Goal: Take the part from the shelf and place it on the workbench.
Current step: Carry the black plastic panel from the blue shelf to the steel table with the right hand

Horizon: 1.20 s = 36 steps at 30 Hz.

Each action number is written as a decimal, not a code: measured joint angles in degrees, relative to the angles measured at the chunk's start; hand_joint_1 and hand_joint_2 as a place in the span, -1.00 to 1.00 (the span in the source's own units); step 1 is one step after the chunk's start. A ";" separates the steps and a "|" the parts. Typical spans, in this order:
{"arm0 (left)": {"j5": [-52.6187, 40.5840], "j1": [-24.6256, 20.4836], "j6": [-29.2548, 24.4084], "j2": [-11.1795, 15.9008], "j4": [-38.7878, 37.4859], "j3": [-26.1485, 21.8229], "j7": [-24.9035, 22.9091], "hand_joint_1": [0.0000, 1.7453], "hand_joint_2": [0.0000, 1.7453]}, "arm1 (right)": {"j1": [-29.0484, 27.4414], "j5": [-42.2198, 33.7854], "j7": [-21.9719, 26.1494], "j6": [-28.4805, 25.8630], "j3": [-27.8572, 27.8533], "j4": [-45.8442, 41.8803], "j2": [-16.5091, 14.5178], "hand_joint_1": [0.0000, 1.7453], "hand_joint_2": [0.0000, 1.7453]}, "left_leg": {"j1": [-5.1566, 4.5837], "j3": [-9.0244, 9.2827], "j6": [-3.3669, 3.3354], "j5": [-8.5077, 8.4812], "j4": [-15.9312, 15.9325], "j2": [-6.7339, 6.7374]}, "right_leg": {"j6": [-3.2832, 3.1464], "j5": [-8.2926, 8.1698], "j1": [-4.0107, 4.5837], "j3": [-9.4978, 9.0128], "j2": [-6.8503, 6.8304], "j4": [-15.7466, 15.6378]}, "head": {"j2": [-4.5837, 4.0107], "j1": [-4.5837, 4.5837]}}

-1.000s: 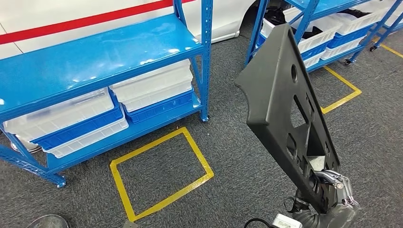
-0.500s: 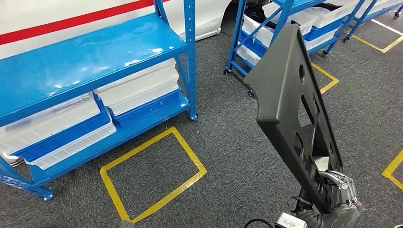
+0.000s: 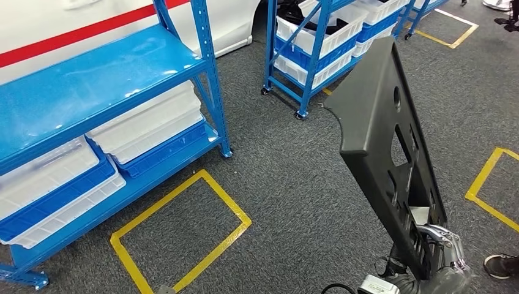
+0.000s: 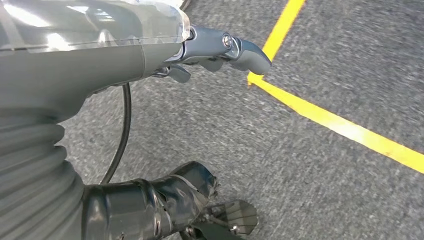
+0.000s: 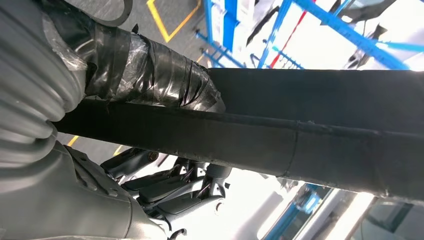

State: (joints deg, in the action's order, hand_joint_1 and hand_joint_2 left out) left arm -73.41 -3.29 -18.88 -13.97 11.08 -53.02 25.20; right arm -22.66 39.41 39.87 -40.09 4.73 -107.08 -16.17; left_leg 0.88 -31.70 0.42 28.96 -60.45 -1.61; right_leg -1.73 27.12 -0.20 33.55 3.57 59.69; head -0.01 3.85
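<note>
The part [image 3: 379,122] is a long black plastic panel with cut-outs, standing upright and tilted at the right of the head view. My right hand [image 3: 437,251] grips its lower end, fingers wrapped around the edge. In the right wrist view the part [image 5: 310,130] runs as a dark bar across the picture, with my tape-wrapped thumb [image 5: 150,65] pressed on it. My left hand [image 4: 220,47] hangs over grey carpet, fingers apart from the taped thumb [image 4: 190,192], holding nothing.
A blue shelf [image 3: 92,86] with white and blue bins [image 3: 147,128] stands at the left. A second blue rack [image 3: 312,37] is at the back. Yellow tape squares [image 3: 183,233] mark the grey carpet. A person's shoe [image 3: 502,264] shows at the lower right.
The camera has turned to the right, so the shelves and the yellow square have slid left in the picture. The part stays in my right hand, held the same way.
</note>
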 joint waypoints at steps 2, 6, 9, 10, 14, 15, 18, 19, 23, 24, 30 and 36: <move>0.01 -0.04 0.01 0.00 0.00 -0.05 -0.05 -1.00 1.00 | -0.22 -0.01 0.01 0.00 -0.14 -0.03 -0.20 1.00 1.00 | -0.14 0.66 -0.39 -0.01 1.65 -0.54 | 0.62 -0.08 0.04 0.44 0.70 0.25 | 0.00 0.02; 0.05 -0.02 0.05 -0.03 0.00 -0.12 -0.16 -1.00 1.00 | -1.06 -0.04 0.02 0.00 -0.41 -0.38 -0.39 1.00 1.00 | 0.01 0.83 -1.86 -0.73 2.42 0.85 | 1.79 1.59 -0.15 1.73 -0.64 2.80 | 0.01 0.06; 0.08 0.12 0.11 -0.02 0.00 -0.25 -0.16 -1.00 1.00 | -1.40 -0.06 0.02 0.00 -0.49 -0.50 -0.41 1.00 1.00 | -0.13 0.82 -2.34 -0.74 2.52 2.26 | 2.45 6.68 -0.35 6.56 -2.80 13.10 | 0.01 0.07; 0.09 0.17 0.13 -0.02 0.00 -0.28 -0.13 -1.00 1.00 | -1.57 -0.09 0.02 0.00 -0.51 -0.50 -0.41 1.00 1.00 | -0.19 0.84 -2.36 -0.67 2.50 2.76 | 2.54 7.18 -0.44 7.64 -2.95 15.33 | 0.01 0.07; 0.12 0.07 0.14 -0.04 0.00 -0.31 0.03 -1.00 1.00 | -2.00 -0.17 0.02 0.00 -0.56 -0.75 -0.43 1.00 1.00 | -0.32 1.39 -2.05 -0.19 2.49 4.41 | 1.82 1.51 -0.19 2.45 -4.78 5.47 | 0.00 0.06; 0.12 0.04 0.13 -0.06 0.00 -0.31 0.04 -1.00 1.00 | -2.04 -0.17 0.02 0.00 -0.57 -0.89 -0.45 1.00 1.00 | -0.41 1.54 -1.85 -0.05 2.49 4.71 | 1.44 0.55 0.14 0.82 -5.69 2.23 | 0.01 0.07; 0.10 0.01 0.15 -0.11 0.00 -0.32 0.07 -1.00 1.00 | -2.26 -0.17 0.02 0.00 -0.61 -1.24 -0.70 1.00 1.00 | -0.61 1.86 -1.10 0.13 2.69 5.76 | 0.62 0.26 0.87 -0.14 -6.09 -0.43 | 0.01 0.06; 0.07 0.00 0.15 -0.12 0.00 -0.33 0.07 -1.00 1.00 | -2.42 -0.17 0.02 0.00 -0.63 -1.38 -0.81 1.00 1.00 | -0.58 1.95 -0.82 0.33 2.65 5.85 | 0.35 0.14 0.69 -0.20 -5.63 -0.66 | 0.01 0.05; -0.05 0.09 0.15 -0.13 0.00 -0.36 0.02 -1.00 1.00 | -2.74 -0.17 0.02 0.00 -0.73 -1.73 -1.30 1.00 1.00 | -0.40 -1.66 -0.07 5.50 -5.79 2.78 | -0.72 -0.30 0.15 -0.60 -3.97 -1.45 | 0.00 0.03; -0.09 0.17 0.15 -0.12 0.00 -0.36 -0.04 -1.00 1.00 | -2.79 -0.17 0.02 0.00 -0.74 -1.74 -1.38 1.00 1.00 | -0.38 -3.58 0.02 7.07 -9.67 2.39 | -0.85 -0.29 0.18 -0.54 -3.49 -1.35 | 0.00 0.03; -0.21 0.37 0.12 -0.01 0.00 -0.36 -0.17 -1.00 1.00 | -3.15 -0.17 0.02 0.00 -0.81 -1.78 -1.50 1.00 1.00 | -0.06 -0.85 -0.05 0.41 -1.67 0.07 | -0.38 0.28 0.08 -0.28 0.03 -0.01 | 0.01 0.04; -0.31 0.25 0.10 0.01 0.00 -0.39 -0.25 -1.00 1.00 | -3.77 -0.20 0.04 0.00 -0.90 -2.13 -1.68 1.00 1.00 | -0.15 0.48 -1.83 -0.61 1.94 0.39 | 1.53 1.31 -0.12 1.26 0.09 2.05 | 0.01 0.06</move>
State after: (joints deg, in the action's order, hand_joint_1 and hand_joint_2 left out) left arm -73.72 -3.04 -18.79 -13.96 11.08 -53.41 24.94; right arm -26.42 39.21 39.91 -40.09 3.82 -109.21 -17.86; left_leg 0.73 -31.23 -1.41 28.35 -58.52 -1.23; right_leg -0.20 28.42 -0.32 34.81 3.66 61.74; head 0.00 3.91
